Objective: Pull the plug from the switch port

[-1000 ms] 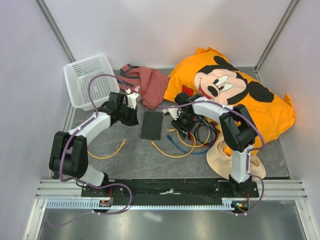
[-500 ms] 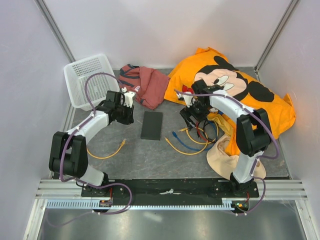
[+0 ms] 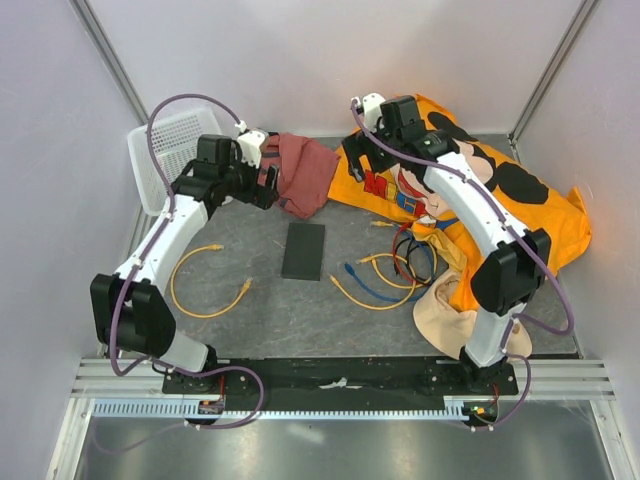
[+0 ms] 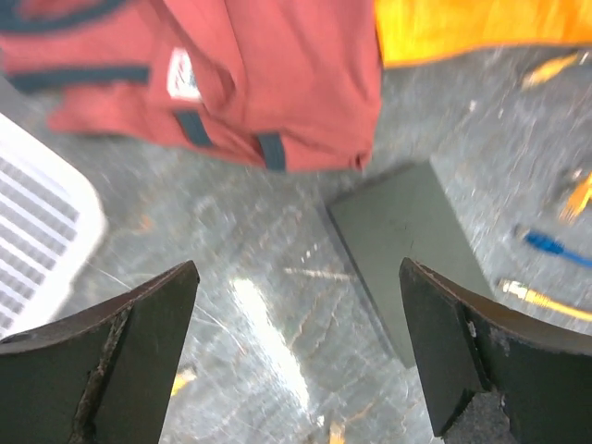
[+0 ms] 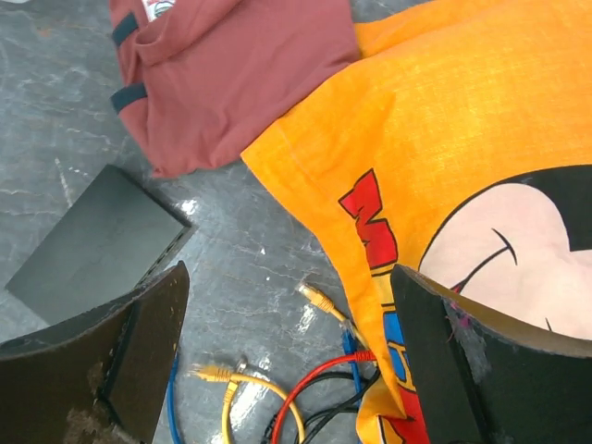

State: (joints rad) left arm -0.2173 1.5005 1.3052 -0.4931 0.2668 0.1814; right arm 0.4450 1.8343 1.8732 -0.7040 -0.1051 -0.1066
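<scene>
The switch (image 3: 304, 250) lies flat in the middle of the table, a thin black box with no cable running into it. It also shows as the dark slab (image 4: 407, 222) in the left wrist view and the switch (image 5: 92, 245) in the right wrist view. A yellow plug (image 3: 333, 281) lies loose by its near right corner. More loose plugs (image 5: 314, 298) lie beside the orange shirt. My left gripper (image 3: 265, 185) (image 4: 298, 296) hangs open above the table, left of and beyond the switch, holding nothing. My right gripper (image 3: 358, 160) (image 5: 287, 287) is open too, high over the shirt's edge.
A white basket (image 3: 165, 150) stands at the far left. A red cloth (image 3: 300, 170) lies beyond the switch, next to an orange Mickey shirt (image 3: 520, 220) at the far right. Yellow, blue, red and black cables (image 3: 395, 270) tangle right of the switch. Another yellow cable (image 3: 200, 290) loops at left.
Both arms have lifted and drawn back from the switch toward the far side, and both grippers have opened wide. The cables on the right have shifted a little.
</scene>
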